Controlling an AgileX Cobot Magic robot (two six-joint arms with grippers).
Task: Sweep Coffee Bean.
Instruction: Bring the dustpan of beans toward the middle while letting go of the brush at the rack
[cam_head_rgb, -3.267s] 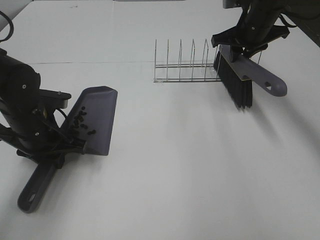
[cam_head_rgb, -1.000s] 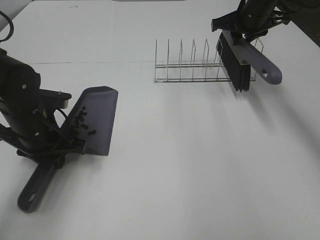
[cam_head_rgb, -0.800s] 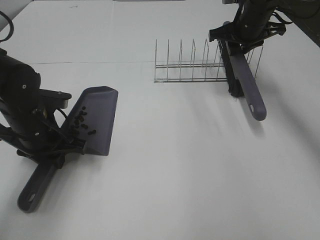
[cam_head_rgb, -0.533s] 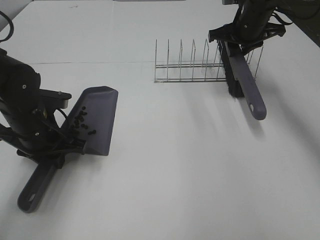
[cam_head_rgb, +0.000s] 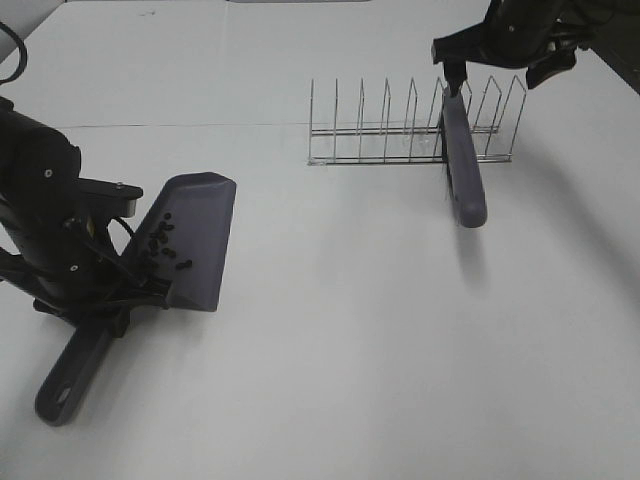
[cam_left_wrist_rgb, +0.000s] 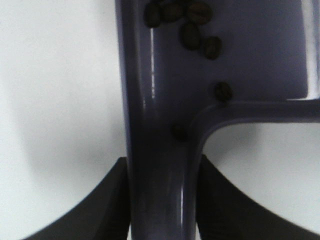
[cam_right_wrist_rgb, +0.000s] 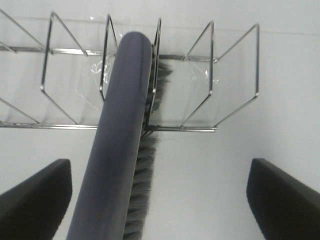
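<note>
The coffee beans (cam_head_rgb: 160, 246) lie in a loose cluster inside the grey-purple dustpan (cam_head_rgb: 198, 232) at the left of the table. They also show in the left wrist view (cam_left_wrist_rgb: 190, 24). My left gripper (cam_head_rgb: 100, 300) is shut on the dustpan's handle (cam_left_wrist_rgb: 162, 200). The grey-purple brush (cam_head_rgb: 462, 165) rests in the right end of the wire rack (cam_head_rgb: 400, 130), bristles down, with its handle pointing toward the table's front. My right gripper (cam_head_rgb: 500, 40) is open above the rack's right end. Its fingers (cam_right_wrist_rgb: 35, 200) stand wide apart on either side of the brush (cam_right_wrist_rgb: 117, 145) without touching it.
The wire rack (cam_right_wrist_rgb: 220, 85) has several upright dividers and stands at the back of the white table (cam_head_rgb: 380, 330). A seam runs across the table behind the dustpan.
The right gripper turned the brush, set it into the rack's right end and let go. The brush handle now points forward. The left arm and dustpan have not moved.
</note>
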